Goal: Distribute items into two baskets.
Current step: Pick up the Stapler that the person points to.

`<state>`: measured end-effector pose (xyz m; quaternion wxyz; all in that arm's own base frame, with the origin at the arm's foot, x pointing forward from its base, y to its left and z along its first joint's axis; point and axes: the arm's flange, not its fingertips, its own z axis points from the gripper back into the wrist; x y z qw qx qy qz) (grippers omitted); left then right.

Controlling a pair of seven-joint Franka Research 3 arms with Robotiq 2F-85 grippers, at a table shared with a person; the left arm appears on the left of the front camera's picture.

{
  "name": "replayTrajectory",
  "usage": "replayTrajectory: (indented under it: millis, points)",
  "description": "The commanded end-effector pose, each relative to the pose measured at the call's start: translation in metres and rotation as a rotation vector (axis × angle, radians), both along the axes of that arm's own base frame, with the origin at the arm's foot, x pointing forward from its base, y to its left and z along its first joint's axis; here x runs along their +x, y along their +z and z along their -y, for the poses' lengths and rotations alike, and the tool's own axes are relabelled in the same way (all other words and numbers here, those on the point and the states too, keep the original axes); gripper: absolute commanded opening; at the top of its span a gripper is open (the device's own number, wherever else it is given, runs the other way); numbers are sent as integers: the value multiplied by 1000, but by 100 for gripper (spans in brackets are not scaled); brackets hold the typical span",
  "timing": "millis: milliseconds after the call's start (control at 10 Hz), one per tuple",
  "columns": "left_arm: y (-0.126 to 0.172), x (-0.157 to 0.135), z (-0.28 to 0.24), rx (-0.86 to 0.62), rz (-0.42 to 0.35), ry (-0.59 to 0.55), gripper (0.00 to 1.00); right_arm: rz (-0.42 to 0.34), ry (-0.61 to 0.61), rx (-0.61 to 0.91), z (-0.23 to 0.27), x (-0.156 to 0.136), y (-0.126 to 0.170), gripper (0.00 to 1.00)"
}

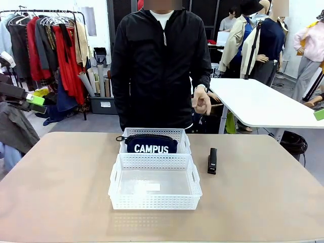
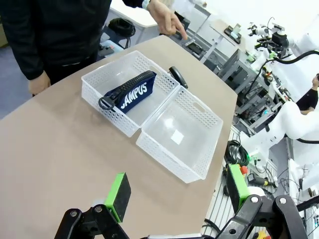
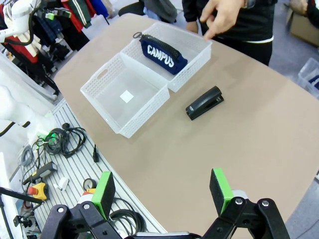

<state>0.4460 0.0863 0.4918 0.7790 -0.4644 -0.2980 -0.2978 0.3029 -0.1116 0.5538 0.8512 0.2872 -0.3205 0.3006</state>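
The navy CAMPUS pouch (image 1: 152, 147) (image 2: 132, 93) (image 3: 162, 53) lies in the far white basket (image 1: 183, 135) (image 2: 94, 84) (image 3: 200, 44). The near basket (image 1: 154, 202) (image 2: 164, 155) (image 3: 137, 122) touches it and holds just a white label on its floor. A black stapler (image 1: 212, 161) (image 2: 177, 76) (image 3: 204, 103) lies on the table to the right of the baskets. My left gripper (image 1: 36, 104) (image 2: 178, 191) hangs open, high off the table's left side. My right gripper (image 1: 319, 114) (image 3: 162, 191) is open too, high off the right side. The person's hand (image 1: 202, 103) (image 3: 222, 17) points down beyond the stapler.
The person stands at the table's far edge, close behind the far basket. A white table (image 1: 263, 101) and a clothes rack (image 1: 50, 45) stand farther back. Cables (image 3: 67, 139) lie on a ribbed rail below the table's near edge.
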Motion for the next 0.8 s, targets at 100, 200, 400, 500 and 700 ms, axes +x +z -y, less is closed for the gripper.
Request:
replayTrajectory:
  millis: [100, 200, 400, 500, 700]
  points:
    - [1, 0, 0, 4, 1, 1, 100, 16, 9, 8, 0, 0, 2, 100]
    - [1, 0, 0, 4, 1, 1, 100, 16, 9, 8, 0, 0, 2, 100]
    - [1, 0, 0, 4, 1, 1, 100, 16, 9, 8, 0, 0, 2, 100]
    - [1, 0, 0, 4, 1, 1, 100, 16, 9, 8, 0, 0, 2, 100]
    - [1, 0, 0, 4, 1, 1, 100, 16, 9, 8, 0, 0, 2, 100]
